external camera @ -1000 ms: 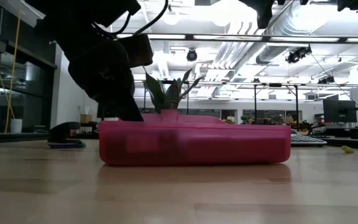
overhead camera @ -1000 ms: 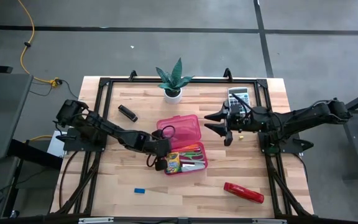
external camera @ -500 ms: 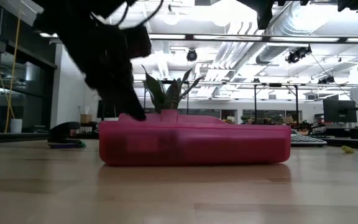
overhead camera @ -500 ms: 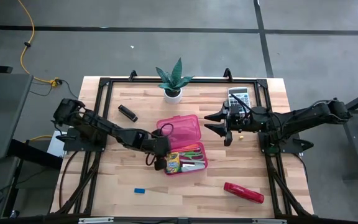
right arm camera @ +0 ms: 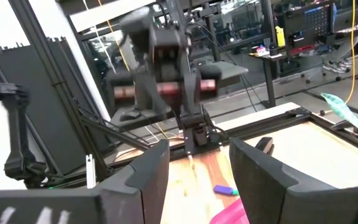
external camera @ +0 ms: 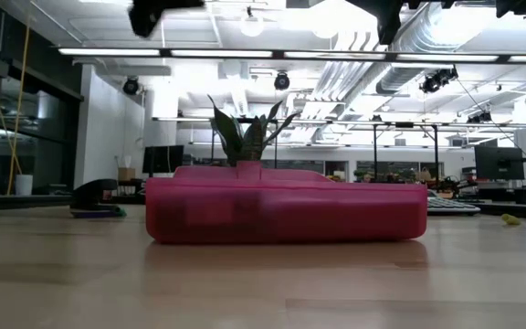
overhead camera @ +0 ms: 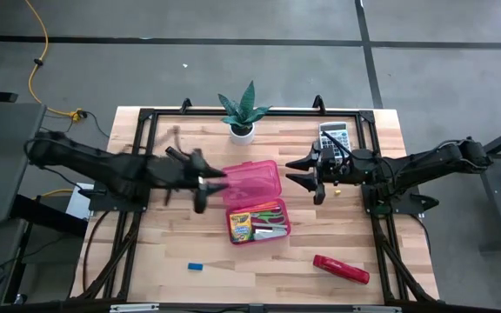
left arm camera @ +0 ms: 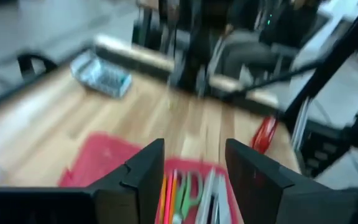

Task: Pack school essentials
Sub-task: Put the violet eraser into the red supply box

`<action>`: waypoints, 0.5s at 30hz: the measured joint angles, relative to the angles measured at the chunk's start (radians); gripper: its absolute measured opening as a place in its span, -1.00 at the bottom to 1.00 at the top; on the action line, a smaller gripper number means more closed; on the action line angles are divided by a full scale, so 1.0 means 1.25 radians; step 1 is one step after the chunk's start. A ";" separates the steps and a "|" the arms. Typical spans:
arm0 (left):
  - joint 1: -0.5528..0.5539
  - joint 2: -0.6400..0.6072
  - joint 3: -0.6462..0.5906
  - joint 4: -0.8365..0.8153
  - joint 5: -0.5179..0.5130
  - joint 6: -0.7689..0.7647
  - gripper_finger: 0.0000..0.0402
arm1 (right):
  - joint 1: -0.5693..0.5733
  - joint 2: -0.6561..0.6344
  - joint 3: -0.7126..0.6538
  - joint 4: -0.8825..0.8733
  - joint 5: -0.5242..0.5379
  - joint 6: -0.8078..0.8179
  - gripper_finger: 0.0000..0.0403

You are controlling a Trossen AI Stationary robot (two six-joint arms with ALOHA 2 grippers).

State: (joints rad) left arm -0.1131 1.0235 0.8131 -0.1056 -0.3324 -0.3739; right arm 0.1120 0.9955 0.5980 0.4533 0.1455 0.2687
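Observation:
The pink pencil case lies open in the middle of the table, its lid (overhead camera: 252, 181) flat beside its tray (overhead camera: 278, 231). In the tray lie the yellow-green crayon box (overhead camera: 240, 227), the green-handled scissors (left arm camera: 192, 190), an orange pencil and other pieces. A tiny blue eraser (overhead camera: 196, 266) lies on the wood near the front edge. My left gripper (overhead camera: 200, 184) hangs open, left of the lid and above the table, with nothing between its fingers (left arm camera: 146, 171). My right gripper (overhead camera: 307, 172) hovers open, right of the lid.
A potted plant (overhead camera: 242, 113) stands at the far edge. A grey calculator (overhead camera: 334, 136) lies at the far right. A red stapler (overhead camera: 341, 269) lies near the front right. In the low view the case (external camera: 286, 210) fills the middle and both arms are high above it.
My left gripper has risen from the crayon-box end of the tray. It has swung up and toward the table's far left, moving fast in the last half second. It has left the low view almost entirely. The case and its contents have stayed in place.

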 joint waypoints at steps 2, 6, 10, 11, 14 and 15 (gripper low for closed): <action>-0.021 -0.055 -0.013 0.018 -0.038 0.029 -0.20 | 0.000 0.000 0.000 -0.001 0.000 0.001 -0.19; -0.076 -0.144 -0.098 0.103 -0.125 0.048 -0.20 | 0.000 0.000 0.000 -0.001 0.000 0.001 -0.19; -0.122 -0.198 -0.199 0.206 -0.160 0.044 -0.20 | 0.000 0.000 0.000 -0.003 0.000 0.001 -0.19; -0.130 -0.204 -0.219 0.232 -0.162 0.044 -0.20 | 0.000 0.000 0.000 -0.003 0.000 0.000 -0.19; -0.142 -0.216 -0.260 0.290 -0.163 0.044 -0.20 | 0.000 0.000 0.000 -0.001 0.000 -0.006 -0.19; -0.143 -0.218 -0.268 0.305 -0.163 0.043 -0.20 | 0.000 0.000 0.000 -0.001 0.000 -0.006 -0.19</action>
State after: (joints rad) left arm -0.2920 0.7513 0.4777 0.2760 -0.5367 -0.3196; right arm 0.1120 0.9955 0.5980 0.4520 0.1459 0.2611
